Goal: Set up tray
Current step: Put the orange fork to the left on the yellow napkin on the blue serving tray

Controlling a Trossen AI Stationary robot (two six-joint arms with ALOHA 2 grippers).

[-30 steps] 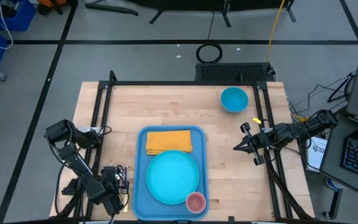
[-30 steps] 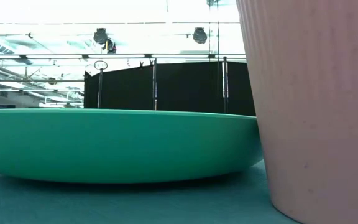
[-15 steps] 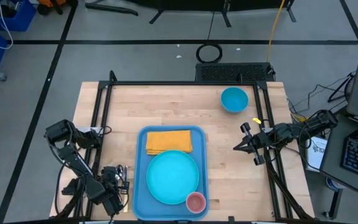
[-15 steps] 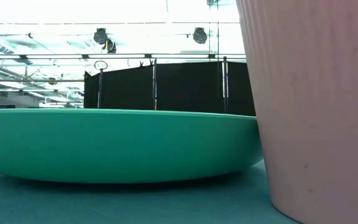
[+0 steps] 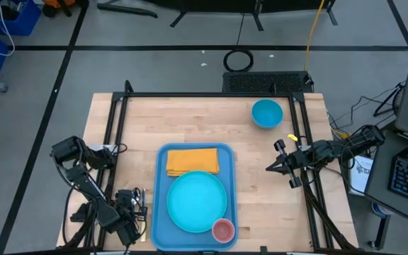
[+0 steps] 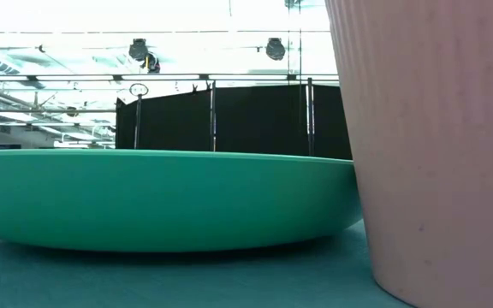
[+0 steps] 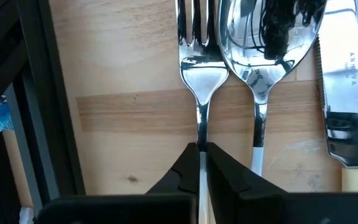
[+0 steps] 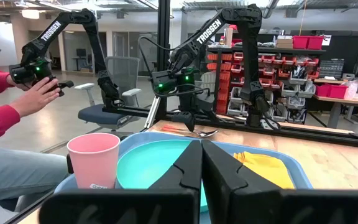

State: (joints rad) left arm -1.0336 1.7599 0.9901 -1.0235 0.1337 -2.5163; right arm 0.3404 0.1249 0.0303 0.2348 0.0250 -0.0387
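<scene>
The blue tray (image 5: 163, 212) lies at the table's near middle. On it are a folded yellow napkin (image 5: 192, 161), a turquoise plate (image 5: 197, 202) and a pink cup (image 5: 222, 229). Left of the tray a fork (image 7: 202, 68), a spoon (image 7: 257, 50) and a knife (image 7: 340, 87) lie side by side on the wood. My left gripper (image 7: 201, 155) points down over them and is shut on the fork. My right gripper (image 5: 271, 168) hangs shut and bare to the right of the tray. My left gripper pinches the fork's thin handle (image 7: 201, 138), just behind the neck, between its two fingers. The fingers come steeply from above, one on each side of the handle. The fork lies flat on the table, its tines pointing away from the gripper.
A blue bowl (image 5: 266, 113) stands at the table's far right. Black frame rails (image 5: 119, 142) run along the table's left and right sides. Beyond the table's near edge a person's hand (image 8: 39, 93) in a red sleeve holds another arm.
</scene>
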